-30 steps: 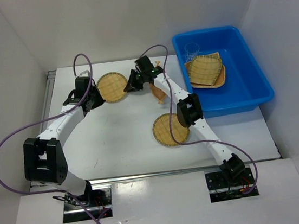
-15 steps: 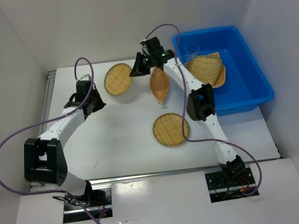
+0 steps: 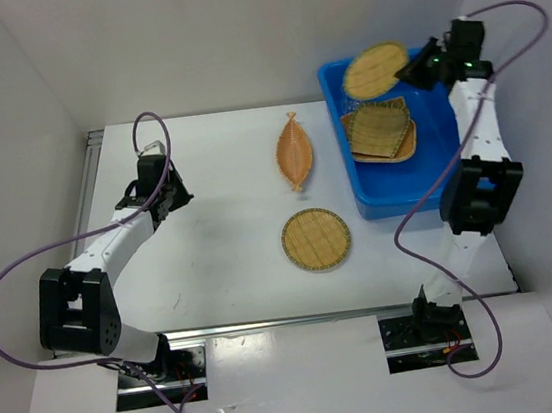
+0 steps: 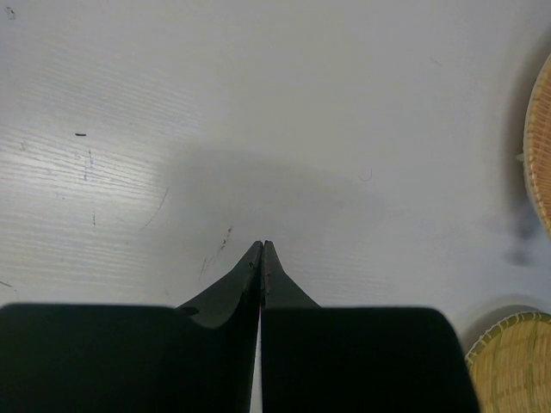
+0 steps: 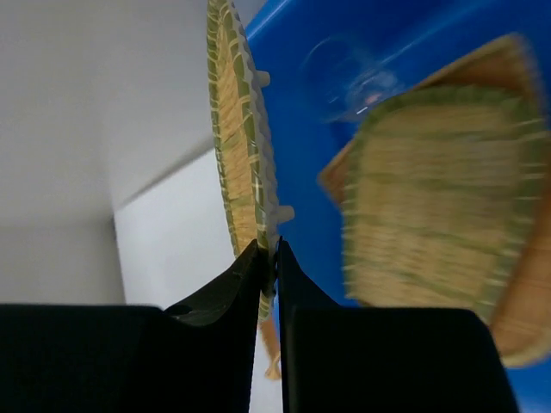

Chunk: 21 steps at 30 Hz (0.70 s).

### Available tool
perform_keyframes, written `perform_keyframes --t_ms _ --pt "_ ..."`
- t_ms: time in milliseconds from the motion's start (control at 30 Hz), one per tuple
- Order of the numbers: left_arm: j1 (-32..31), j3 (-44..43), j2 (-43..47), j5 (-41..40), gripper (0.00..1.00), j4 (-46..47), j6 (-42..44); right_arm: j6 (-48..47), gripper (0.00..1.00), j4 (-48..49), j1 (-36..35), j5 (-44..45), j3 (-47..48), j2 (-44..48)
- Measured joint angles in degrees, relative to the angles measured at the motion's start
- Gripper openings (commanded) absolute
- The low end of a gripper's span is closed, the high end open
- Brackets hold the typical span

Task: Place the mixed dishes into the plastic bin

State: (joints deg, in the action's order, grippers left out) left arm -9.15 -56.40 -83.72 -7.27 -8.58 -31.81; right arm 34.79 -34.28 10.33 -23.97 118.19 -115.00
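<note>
Right arm is swinging away from bench centre and out over the blue plastic bin (image 3: 472, 157), taking the round woven tray (image 3: 376, 70) with it; left arm is barely shifting.

Right claw (image 5: 269, 251) is pinching that tray by its rim, tray standing on edge in the wrist view and hanging above the bin's far left corner, not yet inside. Left claw (image 4: 262, 251) is clenched on nothing, hovering over bare bench (image 3: 220, 244).

Handling, judged:
- Trays are looking light, thin and fairly stiff, with a rough weave that should be giving decent grip.
- A rim pinch is working because the flat face offers nothing to hold.
- A tray lying flat probably needs an edge tipped up first.
- The clear cup (image 5: 353, 77) is looking light, slick and easy to crush, so new trays should be landing beside it.

Counts:
- Round trays: two, one held and a second round tray (image 3: 315, 239) lying on the bench.
- Leaf tray (image 3: 294, 150): one, on the bench, close to the bin's left side.
- Stacked trays (image 3: 380, 130) in the bin: at least two; the lower ones are partly hidden.
- Clear cup: one, in the bin's far corner.
</note>
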Motion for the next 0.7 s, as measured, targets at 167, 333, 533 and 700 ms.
perform_keyframes --t_ms 167,333,533,700 --pt "0.0 1.1 0.1 0.1 0.03 0.3 -0.1 -1.9 0.01 -0.1 7.3 7.0 -5.8 7.0" --pt "0.0 1.2 0.1 0.5 0.03 0.7 -0.1 -3.9 0.01 -0.9 4.9 11.9 -8.4 8.4" --pt "0.0 1.2 0.1 0.8 0.03 0.9 -0.1 -5.3 0.01 -3.7 3.6 15.9 -11.0 8.0" --pt "0.0 1.2 0.1 0.7 0.03 1.0 -0.2 -6.0 0.01 -4.0 3.7 18.6 -11.0 6.8"
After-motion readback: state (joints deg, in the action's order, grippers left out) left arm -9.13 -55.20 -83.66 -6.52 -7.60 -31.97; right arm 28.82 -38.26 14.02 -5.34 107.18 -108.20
